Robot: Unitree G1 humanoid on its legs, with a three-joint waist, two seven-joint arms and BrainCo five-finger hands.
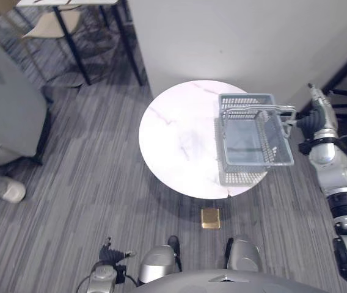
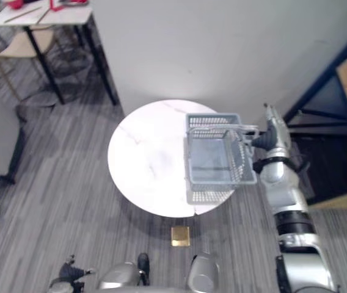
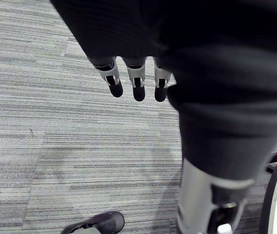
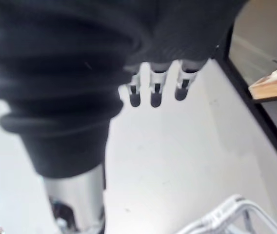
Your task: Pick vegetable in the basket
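low at the robot's side hangs the left hand (image 1: 108,255), over the grey carpet (image 1: 88,183) and well apart from anything that matters. seen from the left eye, a small tan block (image 1: 210,218) lies on the carpet at the foot of the round white surface (image 1: 173,134). the grey mesh basket (image 1: 242,177) stands at that surface's right edge, its handle (image 1: 256,110) raised and its floor bare (no vegetable lies on the marble round it either). the right hand (image 1: 317,113) is just beside the handle's right end; i cannot tell from here whether it touches. a person in grey (image 1: 8,116) is off to the left, well away.

the right eye gives the same layout, with that hand level with the basket's rim on its outer side.

to my mind the step in hand is getting hold of the basket. doing it well means bringing the palm to the middle of the handle rather than its end. the fingers should then curl right round it, so the basket doesn't tip or slide off the edge it stands so near.

from the left wrist, the fingers (image 3: 138,87) hang straight and loose, a little apart, holding nothing.

from the right wrist, the fingers (image 4: 154,92) also look straight, side by side, with nothing between them. the handle shows off beyond them, apart from their tips. i'd call that hand relaxed and empty, not clasped.
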